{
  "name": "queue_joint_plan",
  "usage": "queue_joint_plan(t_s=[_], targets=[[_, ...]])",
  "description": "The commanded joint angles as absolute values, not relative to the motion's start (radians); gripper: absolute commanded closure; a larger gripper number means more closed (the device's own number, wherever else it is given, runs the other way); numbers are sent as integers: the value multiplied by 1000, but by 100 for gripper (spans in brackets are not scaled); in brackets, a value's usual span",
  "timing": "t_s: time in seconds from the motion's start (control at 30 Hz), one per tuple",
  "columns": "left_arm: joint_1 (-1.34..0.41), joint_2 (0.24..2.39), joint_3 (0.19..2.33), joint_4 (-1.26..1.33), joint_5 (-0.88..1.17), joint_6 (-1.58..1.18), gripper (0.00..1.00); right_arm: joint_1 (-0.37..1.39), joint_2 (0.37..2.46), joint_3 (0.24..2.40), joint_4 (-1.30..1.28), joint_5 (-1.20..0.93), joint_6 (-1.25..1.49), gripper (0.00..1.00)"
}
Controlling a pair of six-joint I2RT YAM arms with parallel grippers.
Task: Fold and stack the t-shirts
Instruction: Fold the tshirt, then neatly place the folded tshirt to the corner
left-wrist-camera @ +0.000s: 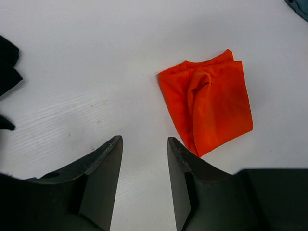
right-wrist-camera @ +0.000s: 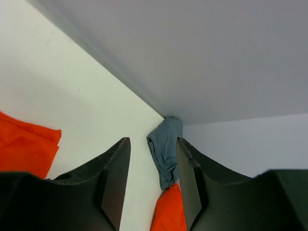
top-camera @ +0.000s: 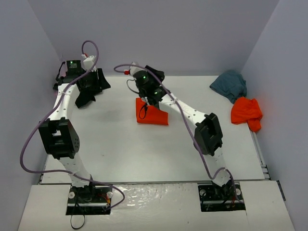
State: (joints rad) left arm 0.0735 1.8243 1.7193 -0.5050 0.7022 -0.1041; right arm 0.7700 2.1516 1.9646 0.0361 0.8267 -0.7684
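Left jaws gape before 1 folded, perhaps rumpled, orange-red t-shirt.

Left wrist view: you see only scraps of the black t-shirt and the teal-grey t-shirt, both cut by frame edges.

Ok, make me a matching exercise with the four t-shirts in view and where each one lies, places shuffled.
Things:
1. folded orange-red t-shirt
2. crumpled orange-red t-shirt
3. teal-grey t-shirt
4. black t-shirt

Places:
A. far right corner
B. far left
C. centre
D. right edge, just in front of the teal-grey one

Pairs: 1-C, 2-D, 3-A, 4-B
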Motion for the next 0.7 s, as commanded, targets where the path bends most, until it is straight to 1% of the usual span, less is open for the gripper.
queue_joint_plan(t_s=[0.0, 0.07, 0.17, 0.23, 0.27, 0.3, 0.37, 0.4, 0.67], targets=[[11, 1904, 1848, -587, 782, -118, 61, 618, 1983, 2011, -192, 527, -471, 57], [-33, 1940, 1866, -589, 840, -149, 60, 520, 1938, 1956, -220, 387, -374, 55], [-48, 2003, 1851, -538, 948, -248, 60, 411, 1907, 1884, -288, 103, -262, 55], [-54, 2027, 1840, -510, 993, -281, 59, 361, 1913, 1837, -317, -84, -219, 57], [-59, 2046, 1833, -489, 1012, -299, 59, 336, 1924, 1820, -324, -126, -206, 58], [-63, 2060, 1827, -472, 1026, -313, 59, 318, 1933, 1804, -330, -161, -197, 61], [-68, 2089, 1826, -453, 1038, -332, 58, 305, 1953, 1767, -336, -208, -199, 71], [-72, 2105, 1826, -447, 1041, -341, 58, 300, 1965, 1752, -338, -225, -195, 73], [-76, 2187, 1849, -459, 1008, -345, 58, 298, 2016, 1751, -346, -289, -176, 70]])
